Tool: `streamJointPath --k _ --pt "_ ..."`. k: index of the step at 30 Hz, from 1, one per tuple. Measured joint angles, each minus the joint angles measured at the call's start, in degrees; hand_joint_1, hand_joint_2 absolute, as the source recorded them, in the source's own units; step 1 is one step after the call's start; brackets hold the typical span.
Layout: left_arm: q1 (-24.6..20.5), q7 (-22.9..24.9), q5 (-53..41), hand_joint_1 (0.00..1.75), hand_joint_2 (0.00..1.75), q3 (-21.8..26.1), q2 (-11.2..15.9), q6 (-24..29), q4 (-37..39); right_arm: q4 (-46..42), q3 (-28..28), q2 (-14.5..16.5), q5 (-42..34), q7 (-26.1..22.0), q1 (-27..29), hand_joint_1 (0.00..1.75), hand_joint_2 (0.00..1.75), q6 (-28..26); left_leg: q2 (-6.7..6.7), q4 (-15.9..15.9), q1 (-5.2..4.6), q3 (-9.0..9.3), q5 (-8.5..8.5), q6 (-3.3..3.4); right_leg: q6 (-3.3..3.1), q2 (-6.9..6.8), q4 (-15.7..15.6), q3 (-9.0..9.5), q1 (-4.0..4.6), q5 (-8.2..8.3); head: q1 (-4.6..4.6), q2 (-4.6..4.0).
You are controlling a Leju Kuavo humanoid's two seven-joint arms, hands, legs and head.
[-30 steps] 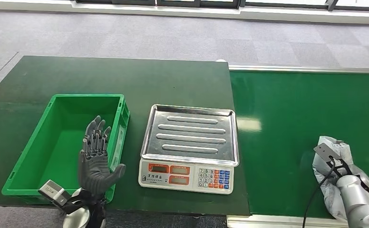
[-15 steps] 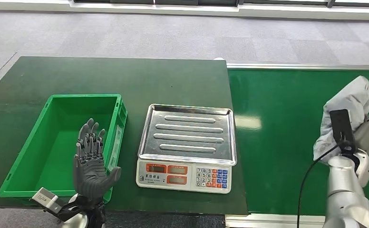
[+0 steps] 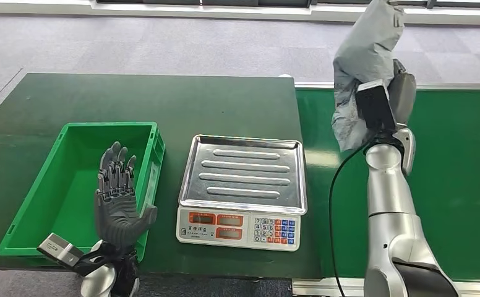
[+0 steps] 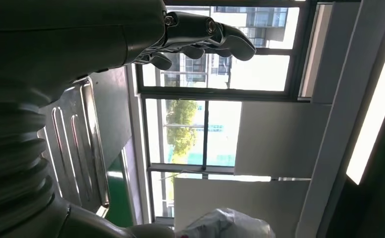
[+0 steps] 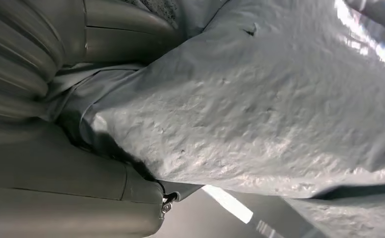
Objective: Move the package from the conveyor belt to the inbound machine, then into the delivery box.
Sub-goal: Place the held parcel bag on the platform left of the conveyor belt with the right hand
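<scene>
Right robot hand (image 3: 402, 93) with package (image 3: 364, 59) aloft

The head view looks forward and down from high on the robot over the table (image 3: 163, 99), scale (image 3: 244, 185) and belt (image 3: 460, 161). The left wrist view sits close behind the left hand (image 4: 200, 34), turned on its side, facing past the scale's tray (image 4: 76, 148) toward windows (image 4: 215, 129); it shares the tray and the package (image 4: 230, 225) with the head view. The right wrist view presses right against the package (image 5: 260, 109), also seen from the head (image 3: 364, 68).
</scene>
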Motion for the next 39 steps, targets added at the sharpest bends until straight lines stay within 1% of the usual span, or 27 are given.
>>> streamJointPath --k 2,4,6,9,13,17,18,21,22,24,28,31,34,36,39 --pt "-1.2 0.0 -0.2 0.00 1.75 0.0 0.0 -0.6 0.6 2.7 4.7 1.6 4.4 1.8 -2.9 1.75 1.75 6.5 0.47 0.0 -0.01 -0.21 -0.05 -0.03 -0.11 0.41 0.0 -0.17 -0.01 0.10 -0.01 0.01" --pt "-2.8 0.0 -0.4 0.00 1.75 0.0 0.0 -0.8 1.2 6.7 9.9 3.9 8.0 3.2 -6.0 1.75 1.75 9.5 0.84 0.0 -0.01 -0.06 -0.04 -0.08 -0.18 0.76 0.0 -0.37 0.02 0.20 -0.03 0.01" --pt "-4.0 0.0 -0.6 0.00 1.75 0.0 0.0 -0.8 1.7 10.2 14.1 6.0 9.4 3.7 -7.9 1.75 1.75 10.1 0.62 0.0 0.02 0.06 0.12 -0.13 -0.20 0.58 0.0 -0.49 0.06 0.27 -0.04 0.01" --pt "-4.3 0.0 -0.6 0.00 1.75 0.0 0.0 -0.1 2.1 14.1 17.7 8.2 10.8 4.0 -10.1 1.75 1.75 11.5 -0.04 0.0 0.13 -0.22 0.32 -0.23 -0.24 -0.03 0.0 -0.50 0.16 0.26 -0.02 0.01" --pt "-4.0 0.0 -0.6 0.00 1.75 0.6 0.1 2.1 1.1 19.8 22.1 11.3 12.5 5.7 -12.3 1.75 1.75 14.9 0.06 0.0 0.19 -0.30 0.32 -0.28 -0.29 0.10 0.1 -0.60 0.19 0.24 -0.01 0.00" --pt "-2.8 -0.1 -0.4 0.00 1.75 1.9 0.4 3.5 -0.8 24.8 25.9 13.8 13.4 7.1 -13.1 1.75 1.75 16.4 -0.04 0.0 0.18 -0.33 0.31 -0.28 -0.30 0.03 0.1 -0.64 0.20 0.23 -0.02 0.01" --pt "-2.4 -0.1 -0.2 0.00 1.75 2.4 0.5 3.6 -1.3 25.8 26.6 14.2 13.6 7.2 -13.2 1.57 1.75 16.4 -0.05 0.0 0.19 -0.34 0.31 -0.28 -0.30 0.01 0.1 -0.64 0.20 0.23 -0.02 0.01" --pt "-1.4 -0.1 -0.1 0.00 1.75 3.5 0.7 3.8 -2.5 28.0 27.9 15.1 13.7 7.2 -13.5 0.26 1.75 16.5 -0.03 0.0 0.18 -0.35 0.31 -0.28 -0.30 0.02 0.1 -0.65 0.19 0.23 -0.02 0.01" --pt "-1.3 -0.1 -0.1 0.00 1.75 3.7 0.7 3.8 -2.7 28.5 28.2 15.3 13.7 7.3 -13.6 0.00 1.75 16.6 -0.03 0.0 0.18 -0.35 0.31 -0.28 -0.30 0.02 0.1 -0.65 0.19 0.23 -0.02 0.01" --pt "-1.0 -0.1 -0.1 0.00 1.75 4.1 0.8 3.9 -3.1 29.4 28.7 15.7 13.8 8.3 -13.8 0.00 1.75 17.1 -0.04 0.0 0.18 -0.35 0.32 -0.28 -0.30 0.02 0.1 -0.64 0.19 0.23 -0.02 0.01" --pt "-0.4 -0.1 -0.3 0.00 1.75 5.0 0.9 4.2 -4.0 30.8 29.7 16.2 14.6 11.6 -13.9 0.00 0.00 17.8 -0.03 0.0 0.18 -0.34 0.32 -0.28 -0.30 0.03 0.1 -0.64 0.19 0.24 -0.02 0.01" --pt "0.2 -0.1 -0.7 0.00 1.75 5.5 0.9 4.2 -4.8 31.5 30.0 16.2 14.2 11.5 -13.9 0.00 0.00 17.0 -0.02 0.0 0.18 -0.34 0.32 -0.28 -0.30 0.03 0.1 -0.64 0.19 0.23 -0.02 0.01" --pt "0.5 -0.1 -2.1 0.00 1.75 5.8 1.0 4.2 -5.2 31.8 30.0 16.2 13.2 9.5 -13.8 0.00 0.00 15.0 -0.01 0.0 0.18 -0.33 0.32 -0.28 -0.30 0.05 0.1 -0.65 0.19 0.23 -0.02 0.01" --pt "0.5 0.0 -3.7 0.00 1.75 5.8 1.0 4.2 -5.3 31.8 30.0 16.2 11.9 7.0 -13.7 0.00 0.00 12.9 0.00 0.0 0.18 -0.33 0.32 -0.28 -0.30 0.05 0.1 -0.66 0.19 0.23 -0.02 0.00" --pt "-0.1 0.6 -6.5 0.00 1.75 5.8 1.1 5.1 -5.3 31.0 29.4 16.5 7.8 1.1 -13.5 0.00 0.00 10.9 0.02 0.0 0.18 -0.32 0.32 -0.28 -0.31 0.07 0.1 -0.68 0.20 0.24 -0.02 0.01"
